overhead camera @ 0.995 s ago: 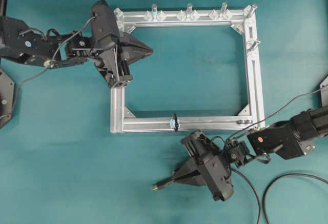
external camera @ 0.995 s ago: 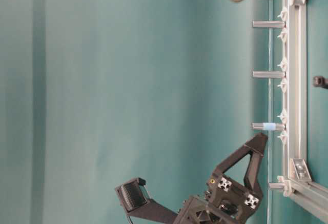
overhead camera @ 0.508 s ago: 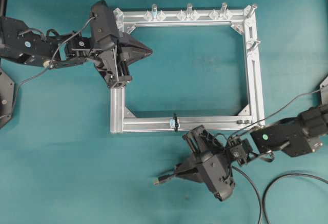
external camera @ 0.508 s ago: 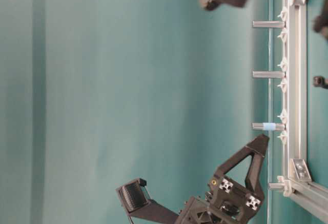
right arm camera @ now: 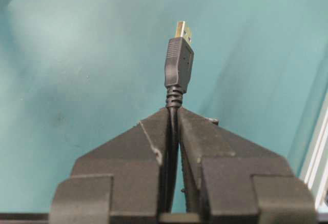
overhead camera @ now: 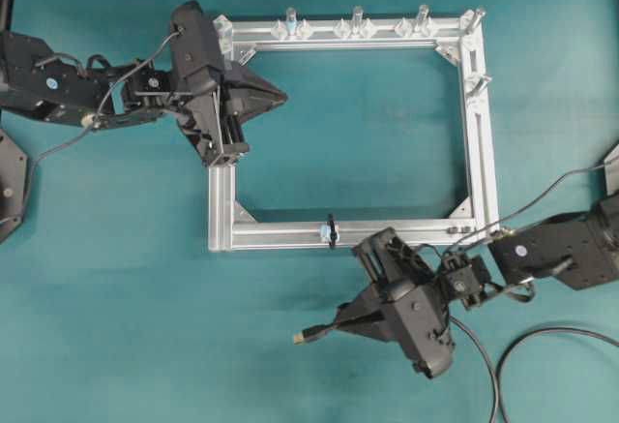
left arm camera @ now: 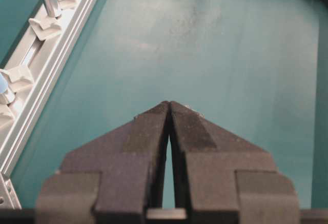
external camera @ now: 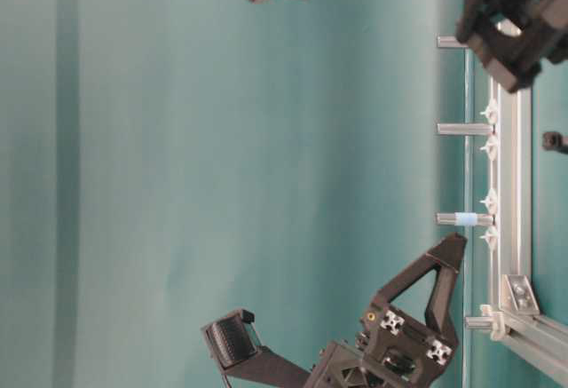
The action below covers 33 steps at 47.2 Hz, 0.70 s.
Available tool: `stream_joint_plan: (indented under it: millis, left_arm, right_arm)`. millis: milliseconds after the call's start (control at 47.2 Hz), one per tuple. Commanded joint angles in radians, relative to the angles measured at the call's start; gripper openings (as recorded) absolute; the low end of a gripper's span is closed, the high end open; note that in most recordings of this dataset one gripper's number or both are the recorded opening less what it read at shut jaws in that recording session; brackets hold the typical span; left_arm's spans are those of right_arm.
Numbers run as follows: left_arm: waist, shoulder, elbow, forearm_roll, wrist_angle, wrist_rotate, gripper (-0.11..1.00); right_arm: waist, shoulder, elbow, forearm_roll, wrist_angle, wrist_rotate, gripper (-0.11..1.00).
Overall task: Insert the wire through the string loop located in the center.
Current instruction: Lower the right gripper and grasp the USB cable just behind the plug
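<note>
The wire's plug sticks out to the left of my right gripper, which is shut on the black cable just behind the plug. In the right wrist view the plug points away from the closed fingertips of the right gripper over bare teal table. The string loop is wrapped around the near bar of the silver frame, up and slightly right of the plug, with a pale bluish piece beside it. My left gripper is shut and holds nothing; it hovers inside the frame's far left corner, and its tips meet.
Upright silver posts line the frame's far bar and right bar. The wire's slack curves over the table at the lower right. In the table-level view part of the right arm hangs above the frame.
My right gripper has carried the wire up and a little right, closer to the frame's near bar. The left arm has not moved.
</note>
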Motion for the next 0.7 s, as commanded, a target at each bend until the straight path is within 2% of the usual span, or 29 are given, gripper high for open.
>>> stream_joint_plan:
  millis: [0,678]
  left_arm:
    - [-0.005,-0.028,-0.008,0.003,-0.003,0.002,0.0]
    - [-0.005,-0.026,-0.006,0.003,-0.003,0.002,0.0]
  right_arm:
    - [0.002,-0.046,0.002,-0.002,-0.003,0.002,0.07]
    - [-0.015,-0.071,0.041,-0.002,-0.002,0.0,0.07]
